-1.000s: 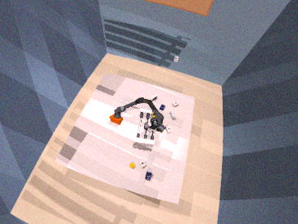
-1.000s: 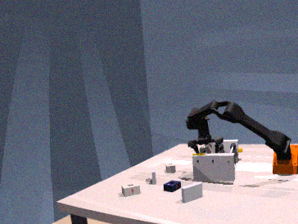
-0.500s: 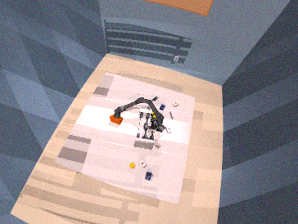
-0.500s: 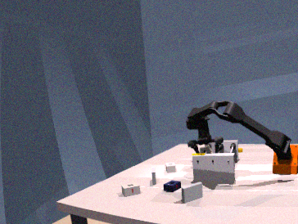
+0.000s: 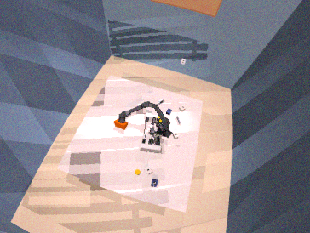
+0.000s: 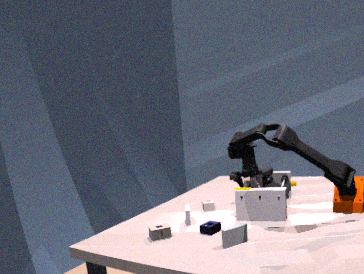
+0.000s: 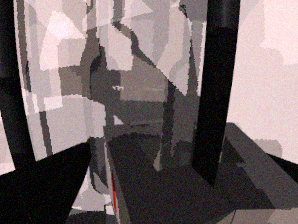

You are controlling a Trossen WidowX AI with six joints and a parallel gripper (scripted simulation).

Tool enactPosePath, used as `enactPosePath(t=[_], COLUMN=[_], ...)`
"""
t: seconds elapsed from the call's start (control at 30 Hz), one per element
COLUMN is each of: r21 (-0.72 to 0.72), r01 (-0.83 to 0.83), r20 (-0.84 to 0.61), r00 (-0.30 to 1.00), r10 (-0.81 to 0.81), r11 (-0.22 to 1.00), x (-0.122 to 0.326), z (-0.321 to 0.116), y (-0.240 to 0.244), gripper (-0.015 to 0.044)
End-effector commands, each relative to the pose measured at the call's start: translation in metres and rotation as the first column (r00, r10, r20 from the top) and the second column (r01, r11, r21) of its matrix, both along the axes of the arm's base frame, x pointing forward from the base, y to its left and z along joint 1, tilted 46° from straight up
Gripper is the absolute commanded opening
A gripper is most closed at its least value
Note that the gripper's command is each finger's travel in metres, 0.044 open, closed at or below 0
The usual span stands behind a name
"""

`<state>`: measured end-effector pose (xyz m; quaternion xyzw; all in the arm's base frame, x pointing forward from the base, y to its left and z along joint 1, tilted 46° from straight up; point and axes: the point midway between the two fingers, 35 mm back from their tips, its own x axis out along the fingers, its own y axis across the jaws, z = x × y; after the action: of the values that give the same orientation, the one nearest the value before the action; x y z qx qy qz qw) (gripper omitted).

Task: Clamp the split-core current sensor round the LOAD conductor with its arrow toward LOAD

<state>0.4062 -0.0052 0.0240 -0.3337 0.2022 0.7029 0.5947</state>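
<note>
The gripper [image 6: 257, 182] [image 7: 120, 175] is low over the white open-topped box [image 6: 261, 205] [image 5: 151, 149]. In the wrist view its fingers stand wide on a dark grey block with a thin red line, which looks like the open sensor [image 7: 150, 192]; its right part runs on behind the right finger. The sensor's arrow does not show. A yellow label [image 6: 242, 189] sits on the box's top edge; its lettering cannot be read. Which conductor is LOAD, and whether the sensor is round it, cannot be told. Arm and gripper hide much of the box's inside.
In front of and to the left of the box in the exterior view are a dark blue block [image 6: 210, 227], a grey block [image 6: 160, 232], an upright grey plate [image 6: 235, 235] and a small white block [image 6: 208, 205]. In the top view a yellow disc [image 5: 137, 172] and another blue block [image 5: 155, 185] lie on the table.
</note>
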Motion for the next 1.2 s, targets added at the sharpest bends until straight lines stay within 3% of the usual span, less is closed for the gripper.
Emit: enactPosePath(t=[0.0,0.57,0.93,1.17], r21=[0.0,0.0,0.0,0.0], r01=[0.0,0.0,0.0,0.0], r20=[0.001,0.001,0.001,0.001], r00=[1.0,1.0,1.0,1.0], r10=[0.0,0.0,0.0,0.0], r11=[1.0,1.0,1.0,1.0], x=[0.0002,0.0002,0.0002,0.0002], z=[0.0,0.0,0.0,0.0], y=[-0.0001,-0.0001,-0.0001,-0.0001], gripper=[0.0399,0.0286,0.0,0.0])
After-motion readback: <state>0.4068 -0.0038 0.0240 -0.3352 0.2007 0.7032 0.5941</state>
